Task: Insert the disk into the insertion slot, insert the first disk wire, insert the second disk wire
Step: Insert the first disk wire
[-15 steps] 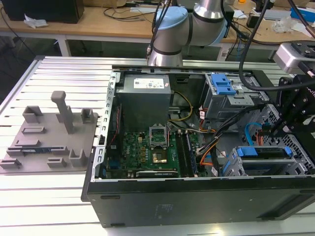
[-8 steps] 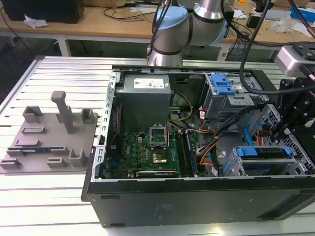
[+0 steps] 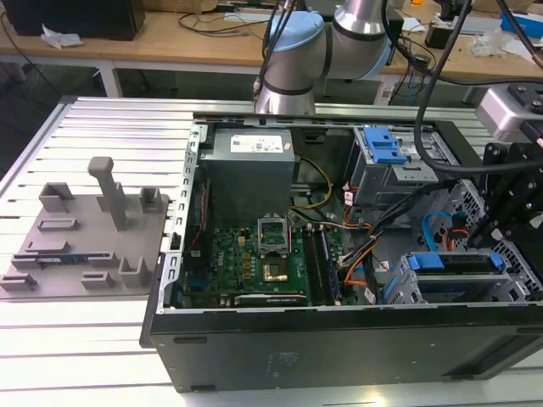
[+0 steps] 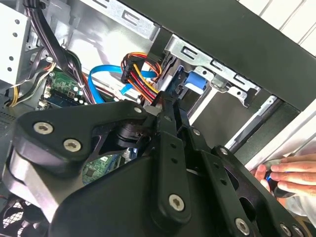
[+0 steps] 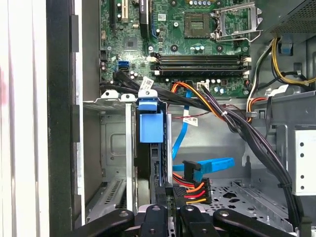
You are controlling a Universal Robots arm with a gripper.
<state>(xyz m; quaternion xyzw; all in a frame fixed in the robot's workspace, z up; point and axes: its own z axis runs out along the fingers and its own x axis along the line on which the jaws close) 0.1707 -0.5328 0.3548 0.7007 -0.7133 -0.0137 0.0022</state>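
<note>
1. Exterior view: an open computer case (image 3: 339, 348) lies on a slatted metal table (image 3: 102, 127). Cluttered wooden benches (image 3: 170, 38) stand behind it. On the exterior view's left, a grey plate (image 3: 85, 246) with moulded holders sits just beside the case.
2. Count: one arm (image 3: 293, 51), one gripper (image 5: 168, 195), one disk (image 3: 458, 275), two drive cages, one power supply (image 3: 246, 170).
3. The disk, in its blue carrier, sits inside the slot (image 3: 400, 292). The slot is the low cage at the exterior view's right. The taller cage (image 3: 382, 161) with a blue latch stands behind it.
4. First wrist view: the gripper is at the disk's end, at the plug (image 5: 195, 190) with red, orange and yellow wires. A blue cable (image 5: 212, 167) lies near.
5. Gripper state: nearly closed; cannot tell whether it has hold of the plug.
6. Second wrist view adds a person's hand (image 4: 291, 173) outside the case, around a small dark object. First wrist view adds the green motherboard (image 5: 197, 39) beyond the disk.
</note>
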